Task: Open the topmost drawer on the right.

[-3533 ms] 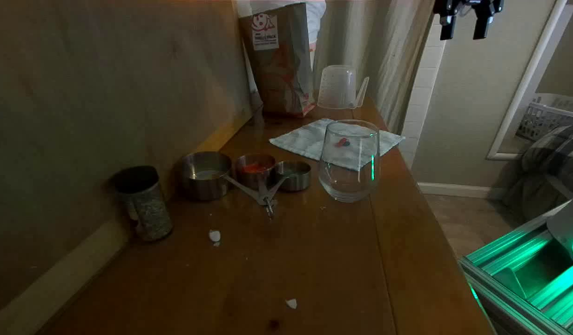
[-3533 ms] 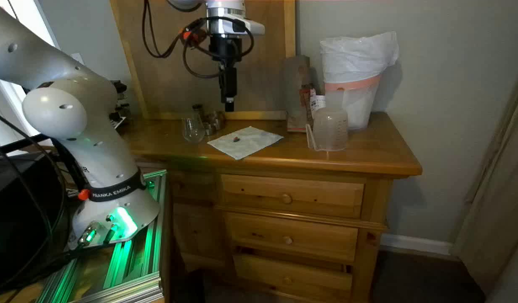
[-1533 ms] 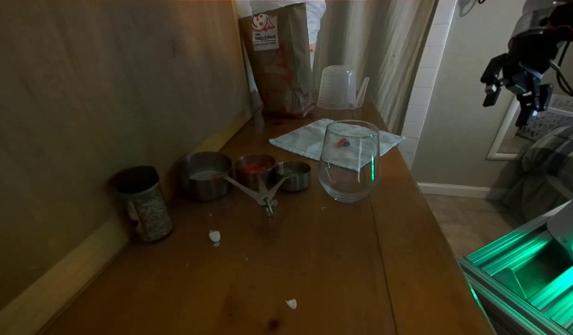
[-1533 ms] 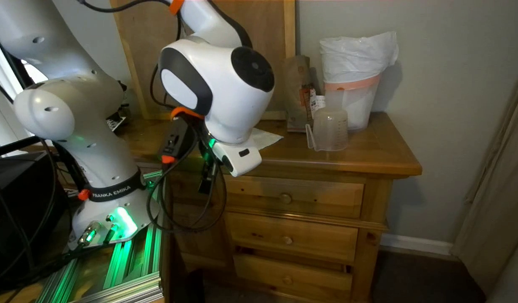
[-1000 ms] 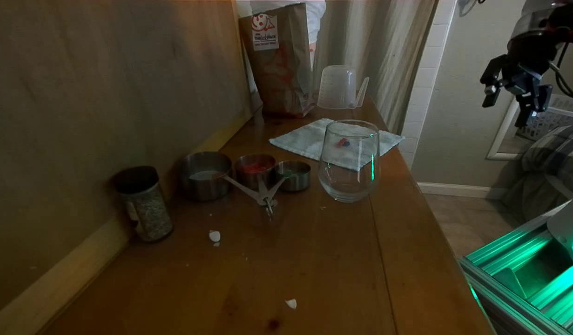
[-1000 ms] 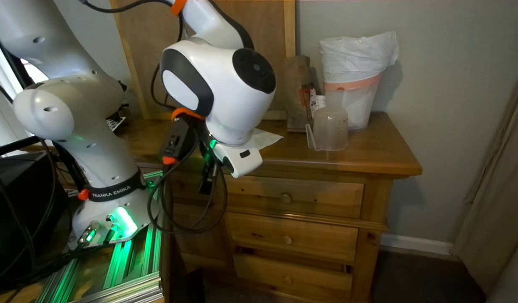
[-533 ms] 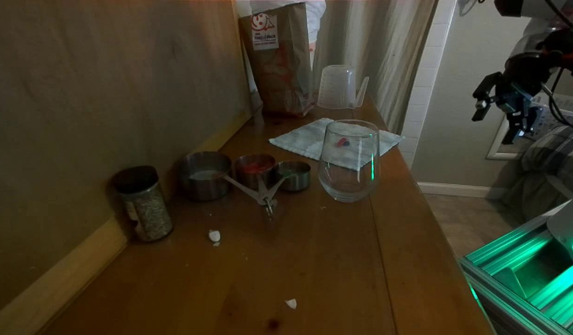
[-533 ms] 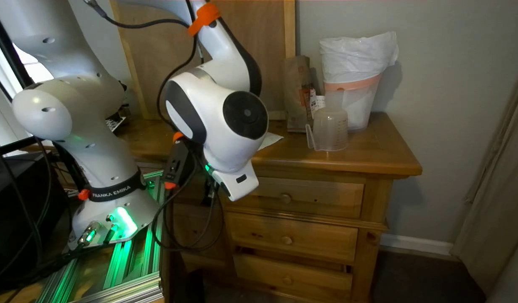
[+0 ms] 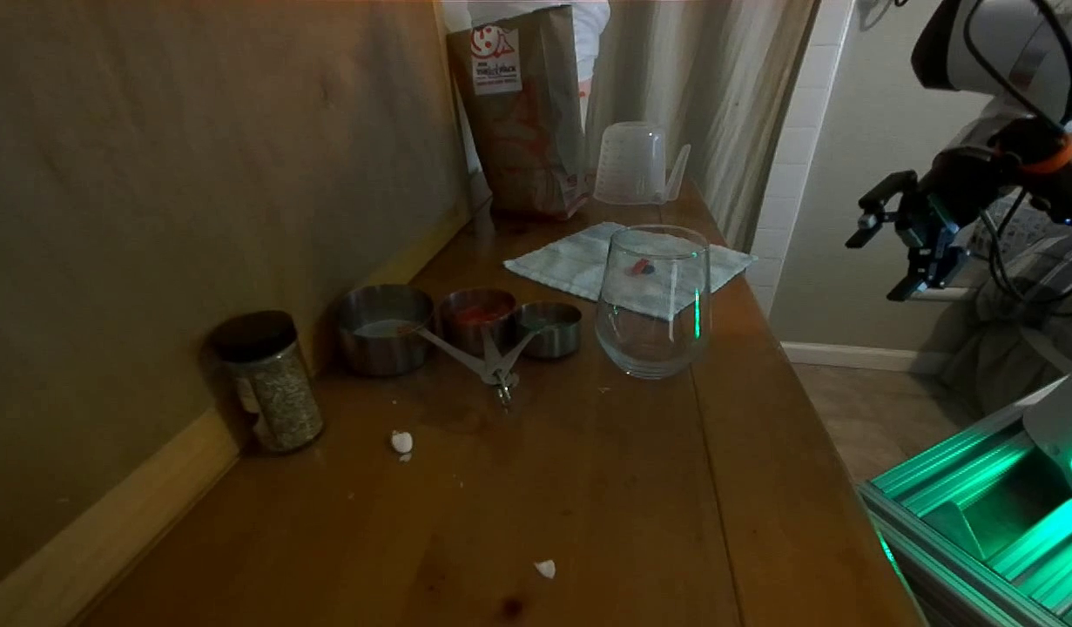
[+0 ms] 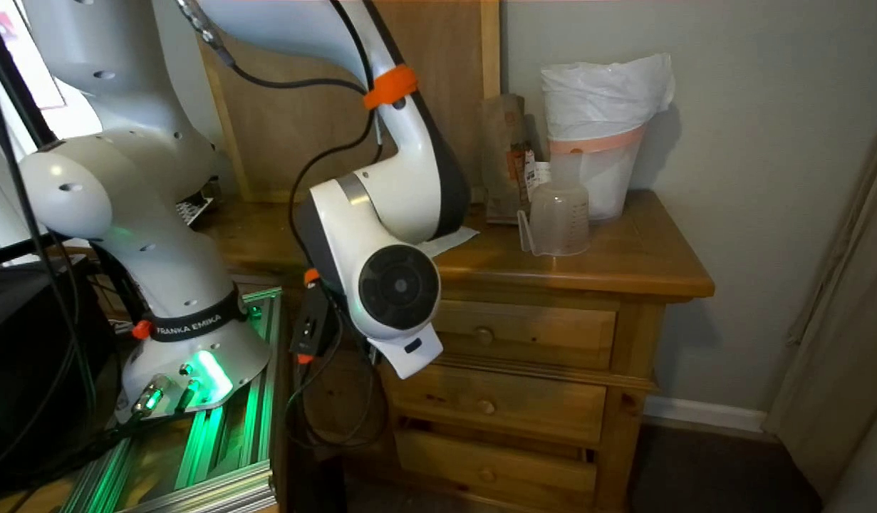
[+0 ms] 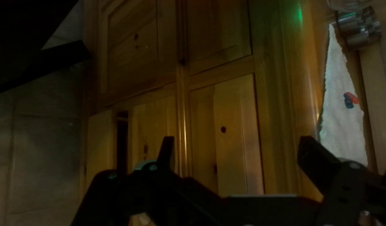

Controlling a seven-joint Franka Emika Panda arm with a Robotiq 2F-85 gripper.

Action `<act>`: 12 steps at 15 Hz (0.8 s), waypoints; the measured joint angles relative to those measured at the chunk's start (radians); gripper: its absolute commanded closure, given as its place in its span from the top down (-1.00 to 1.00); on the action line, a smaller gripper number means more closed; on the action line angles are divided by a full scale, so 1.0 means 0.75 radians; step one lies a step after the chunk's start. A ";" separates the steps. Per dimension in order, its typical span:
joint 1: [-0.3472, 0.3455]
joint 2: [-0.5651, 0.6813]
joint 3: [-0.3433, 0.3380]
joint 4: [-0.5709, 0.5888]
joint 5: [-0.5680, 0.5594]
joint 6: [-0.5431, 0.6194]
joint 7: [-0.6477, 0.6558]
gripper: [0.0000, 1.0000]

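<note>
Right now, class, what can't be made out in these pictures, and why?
In an exterior view: the left end of the top right drawer, behind the arm.
In the wrist view: its knob, behind the gripper or below the bottom edge.
In an exterior view: smallest print on the paper bag's label, too small.
In the wrist view: most of the glass, cut by the top edge.

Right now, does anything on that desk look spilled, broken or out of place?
Yes. Small white scraps lie loose on the wooden top, like broken bits, though I can't tell of what. The bottom drawer looks ajar, with a dark gap above it.
</note>
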 measured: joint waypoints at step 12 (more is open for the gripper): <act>-0.067 0.247 0.088 0.141 0.218 -0.041 -0.134 1.00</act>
